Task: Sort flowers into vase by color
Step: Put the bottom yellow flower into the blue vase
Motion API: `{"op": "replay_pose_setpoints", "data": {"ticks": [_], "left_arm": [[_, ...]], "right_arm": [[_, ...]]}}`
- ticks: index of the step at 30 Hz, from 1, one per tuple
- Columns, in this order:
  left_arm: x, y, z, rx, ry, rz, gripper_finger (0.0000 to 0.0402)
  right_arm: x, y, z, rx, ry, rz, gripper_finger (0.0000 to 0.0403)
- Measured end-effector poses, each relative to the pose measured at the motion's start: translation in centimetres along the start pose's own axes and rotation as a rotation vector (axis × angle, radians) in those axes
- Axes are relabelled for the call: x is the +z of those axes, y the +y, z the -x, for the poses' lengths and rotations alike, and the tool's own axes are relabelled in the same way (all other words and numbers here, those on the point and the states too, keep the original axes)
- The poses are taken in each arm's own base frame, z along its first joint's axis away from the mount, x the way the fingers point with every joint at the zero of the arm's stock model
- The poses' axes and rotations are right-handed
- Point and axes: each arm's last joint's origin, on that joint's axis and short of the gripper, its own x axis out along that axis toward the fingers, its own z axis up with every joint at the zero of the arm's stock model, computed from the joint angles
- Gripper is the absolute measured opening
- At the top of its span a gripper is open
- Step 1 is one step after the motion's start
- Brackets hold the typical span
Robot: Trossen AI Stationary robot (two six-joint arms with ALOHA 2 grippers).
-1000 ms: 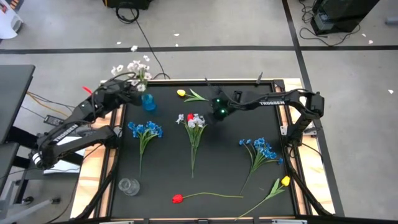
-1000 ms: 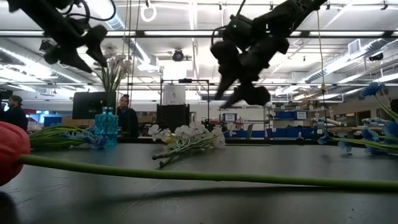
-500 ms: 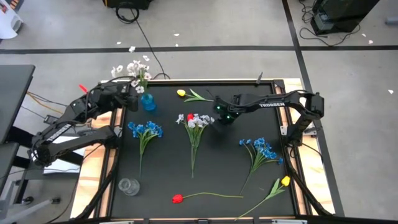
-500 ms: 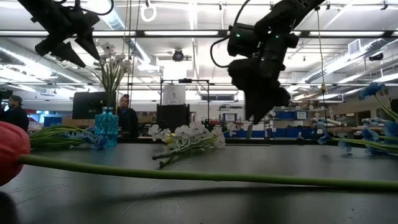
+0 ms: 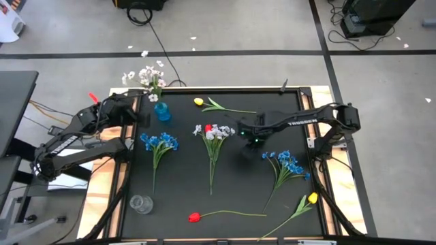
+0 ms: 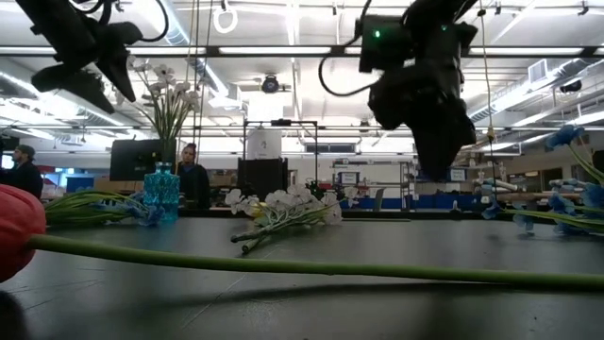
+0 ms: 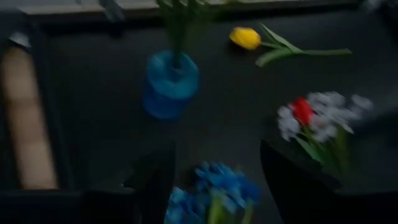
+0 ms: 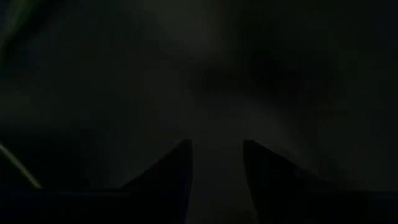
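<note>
A blue vase [image 5: 162,111] at the table's far left holds a white spray [image 5: 150,75] by its stems. On the table lie a yellow tulip [image 5: 198,102], a white spray with a red bloom [image 5: 212,131], two blue sprays [image 5: 160,141] [image 5: 286,163], a red tulip [image 5: 194,218] and a second yellow tulip [image 5: 312,199]. My left gripper [image 5: 140,115] is open and empty, just left of the vase; its wrist view shows the vase [image 7: 171,84] and a blue spray [image 7: 217,186]. My right gripper [image 5: 251,141] is open and empty above bare table, between the white spray and the right blue spray.
A clear glass vase [image 5: 141,203] stands at the near left corner. The red tulip's stem [image 6: 311,267] runs across the front of the low view. Wooden table edges [image 5: 112,190] frame the black mat. People stand in the room behind the table.
My right gripper has moved from beside the far yellow tulip toward the table's near and right edges, and now hangs over bare mat. My left gripper has drawn back from the white spray in the blue vase toward the left edge. No flower has moved.
</note>
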Motion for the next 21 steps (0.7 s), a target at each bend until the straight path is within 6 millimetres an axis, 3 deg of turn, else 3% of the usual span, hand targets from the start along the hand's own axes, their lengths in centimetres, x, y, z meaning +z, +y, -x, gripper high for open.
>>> {"op": "replay_pose_setpoints", "data": {"ticks": [7, 11, 16, 21], "left_arm": [[-0.8, -0.7, -0.3, -0.109, 0.175, 0.037, 0.0218], [-1.4, -1.3, -0.3, -0.154, 0.231, 0.028, 0.021], [-1.8, -2.0, -0.4, -0.167, 0.253, -0.03, 0.02], [-1.9, -3.3, -0.9, -0.221, 0.243, -0.173, 0.0191]], "right_arm": [[0.3, 2.6, -0.3, 0.107, -0.154, -0.052, 0.0151], [0.2, 4.7, -0.3, 0.199, -0.249, 0.136, 0.0151], [-0.9, 6.8, -0.5, 0.112, -0.407, 0.456, 0.0151], [-1.4, 7.7, -0.5, 0.094, -0.473, 0.529, 0.0151]]}}
